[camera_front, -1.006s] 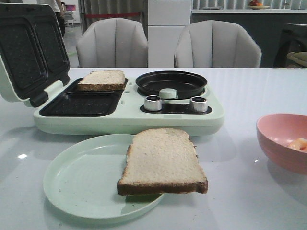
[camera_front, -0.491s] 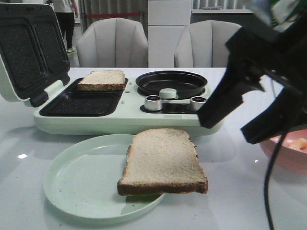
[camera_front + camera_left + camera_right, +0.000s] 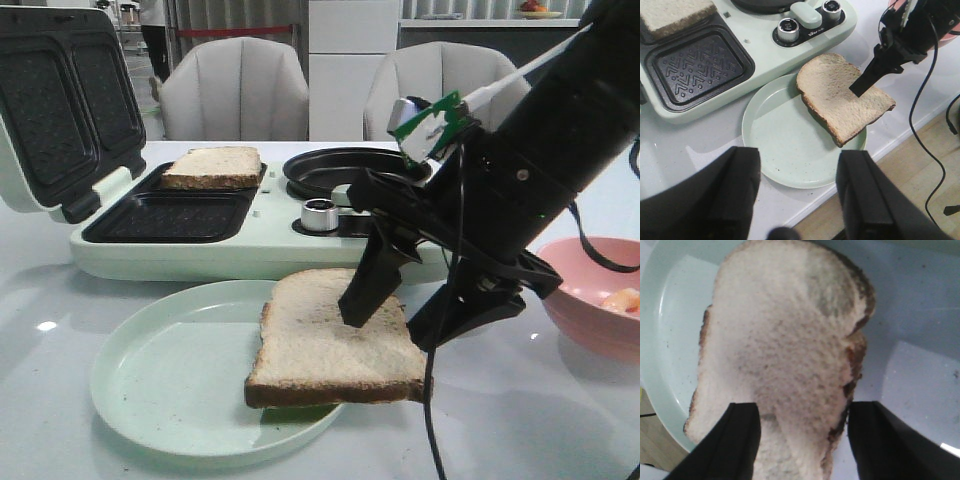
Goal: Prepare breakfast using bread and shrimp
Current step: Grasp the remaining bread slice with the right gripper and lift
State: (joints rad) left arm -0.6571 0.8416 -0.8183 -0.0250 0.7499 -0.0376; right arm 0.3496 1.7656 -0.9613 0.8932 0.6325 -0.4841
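1. Half a second ago the right gripper (image 3: 395, 310) hung high beside the pink bowl; it has since swung down and toward the robot's left, and now sits over the near slice of bread (image 3: 335, 340).
2. Its jaws are spread wide and straddle the right-hand part of that slice: one black finger (image 3: 372, 285) stands over the top of the bread, the other (image 3: 455, 318) hangs outside the right crust. The wrist view shows both fingers flanking the slice with nothing gripped between them.
3. Whether the inner finger already touches the crumb cannot be told from these views; it looks very close.
4. The near slice lies on the pale green plate (image 3: 160, 375), its right edge overhanging the rim toward the table.
5. The second slice of bread (image 3: 213, 167) rests in the rear-left well of the mint-green breakfast maker (image 3: 250, 255), whose lid (image 3: 60, 100) stands open; the front-left well is bare.
6. The shrimp (image 3: 622, 299) lies in the pink bowl (image 3: 580, 295) at the far right, well apart from the plate.
7. The left gripper (image 3: 799, 185) is partly open, holding nothing, hovering above the near edge of the plate.
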